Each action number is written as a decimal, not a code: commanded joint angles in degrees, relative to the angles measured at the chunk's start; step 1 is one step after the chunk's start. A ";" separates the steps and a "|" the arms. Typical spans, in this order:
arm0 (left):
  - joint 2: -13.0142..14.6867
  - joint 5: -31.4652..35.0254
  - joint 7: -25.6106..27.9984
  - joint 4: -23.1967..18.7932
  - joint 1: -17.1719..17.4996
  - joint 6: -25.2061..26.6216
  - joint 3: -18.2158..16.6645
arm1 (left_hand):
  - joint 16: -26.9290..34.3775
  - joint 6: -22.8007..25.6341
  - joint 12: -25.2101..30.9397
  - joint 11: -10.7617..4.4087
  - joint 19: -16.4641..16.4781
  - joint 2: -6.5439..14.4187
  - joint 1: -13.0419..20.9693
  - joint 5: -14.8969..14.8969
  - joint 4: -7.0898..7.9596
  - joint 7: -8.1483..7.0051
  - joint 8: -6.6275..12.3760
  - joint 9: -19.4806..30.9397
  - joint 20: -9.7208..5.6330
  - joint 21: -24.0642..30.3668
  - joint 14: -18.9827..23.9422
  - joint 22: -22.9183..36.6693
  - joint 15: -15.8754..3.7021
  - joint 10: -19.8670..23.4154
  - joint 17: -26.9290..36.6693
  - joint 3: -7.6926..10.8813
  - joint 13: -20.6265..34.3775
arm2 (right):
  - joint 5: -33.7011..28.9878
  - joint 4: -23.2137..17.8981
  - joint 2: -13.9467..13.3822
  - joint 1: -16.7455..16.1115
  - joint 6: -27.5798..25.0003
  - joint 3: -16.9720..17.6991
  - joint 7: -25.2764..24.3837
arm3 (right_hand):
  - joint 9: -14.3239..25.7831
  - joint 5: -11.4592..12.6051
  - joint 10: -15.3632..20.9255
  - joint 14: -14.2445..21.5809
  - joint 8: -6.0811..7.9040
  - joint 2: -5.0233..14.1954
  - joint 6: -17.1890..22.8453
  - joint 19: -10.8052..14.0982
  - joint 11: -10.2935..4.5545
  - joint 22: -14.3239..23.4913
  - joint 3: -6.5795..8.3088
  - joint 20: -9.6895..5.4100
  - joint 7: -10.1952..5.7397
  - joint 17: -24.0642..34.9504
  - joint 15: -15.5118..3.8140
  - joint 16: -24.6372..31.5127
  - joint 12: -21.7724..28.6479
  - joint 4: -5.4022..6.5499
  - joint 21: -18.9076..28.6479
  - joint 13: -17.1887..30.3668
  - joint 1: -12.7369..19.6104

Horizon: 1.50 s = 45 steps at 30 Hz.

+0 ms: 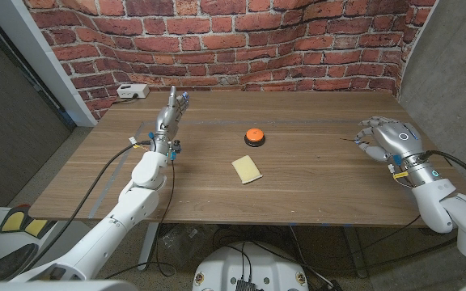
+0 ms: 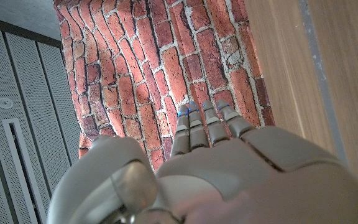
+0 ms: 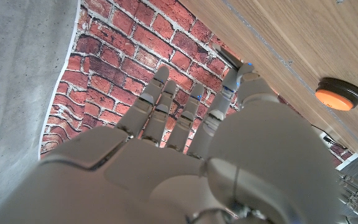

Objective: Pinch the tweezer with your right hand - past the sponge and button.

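Now the right hand (image 1: 387, 139) sat half closed, with the tweezer (image 1: 351, 140) a thin sliver likely held at its fingertips, probably light, springy and slippery, so best pinched across both arms mid-length.

Thin dark tweezer (image 1: 353, 141) just beside right robot hand (image 1: 385, 139), too small to make out clearly. Contact with fingertips unclear. Small white box (image 1: 132, 91) at far bench corner, details unreadable.
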 commanded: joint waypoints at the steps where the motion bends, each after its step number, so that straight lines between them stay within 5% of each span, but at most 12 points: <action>1: -0.13 -0.11 -0.08 0.27 0.08 -0.29 0.00 | -0.02 0.48 -0.07 -0.05 0.53 0.06 0.25 -0.07 0.31 0.04 -0.22 0.33 0.12 -0.24 0.65 0.18 0.08 0.48 0.09 0.04 0.10 | -1.40 -0.21 1.86 -0.36 0.94 1.23 0.32 | 0.12 -0.18 0.82 0.61 0.53 0.48 0.74 0.41 -0.06 0.23 0.21 -4.06 0.09 0.10 -5.17 0.19 0.25 -0.36 0.25 -0.05 0.43; 19: -0.02 0.06 0.27 -0.34 0.47 -0.13 -0.05 | -0.04 0.60 -0.11 0.02 0.53 0.08 0.31 -0.09 0.36 0.05 -0.21 0.33 0.08 -0.28 0.62 0.18 0.12 0.40 0.09 0.03 0.10 | -2.91 0.16 3.59 -0.67 1.82 2.23 0.79 | 0.03 -0.33 1.49 1.22 0.66 0.52 1.57 0.76 -0.16 0.29 0.20 -4.33 0.14 0.13 -5.42 0.20 0.26 -0.40 0.45 -0.04 0.47; 45: -0.18 -0.02 0.09 0.07 -0.09 0.02 0.06 | -0.03 0.80 -0.14 -0.01 0.55 0.09 0.39 -0.13 0.43 0.16 -0.19 0.33 0.05 -0.33 0.66 0.19 0.12 0.38 0.09 0.03 0.10 | -4.26 -0.41 4.52 -0.90 1.74 2.92 3.06 | -0.07 -1.01 0.14 0.06 -1.55 -0.25 -2.26 -0.14 -0.07 0.37 -0.71 -3.74 -0.49 0.17 -4.81 -0.49 -0.92 0.04 0.25 0.01 -0.95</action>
